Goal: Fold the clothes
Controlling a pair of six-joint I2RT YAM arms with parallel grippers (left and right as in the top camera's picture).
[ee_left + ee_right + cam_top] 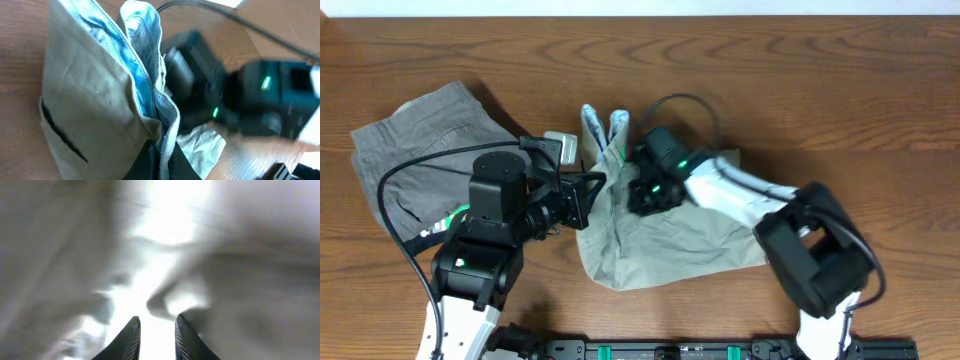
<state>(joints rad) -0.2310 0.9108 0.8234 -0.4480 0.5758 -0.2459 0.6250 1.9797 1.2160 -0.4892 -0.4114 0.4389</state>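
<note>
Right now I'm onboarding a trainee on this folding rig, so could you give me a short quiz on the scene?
1. True or false: in the overhead view, the grey shorts lie left of the khaki garment.
2. What is the left gripper shut on? A) the khaki garment's striped-lined edge B) a cable C) nothing
3. How many garments are on the table?
Key: 1 true; 2 A; 3 two.
</note>
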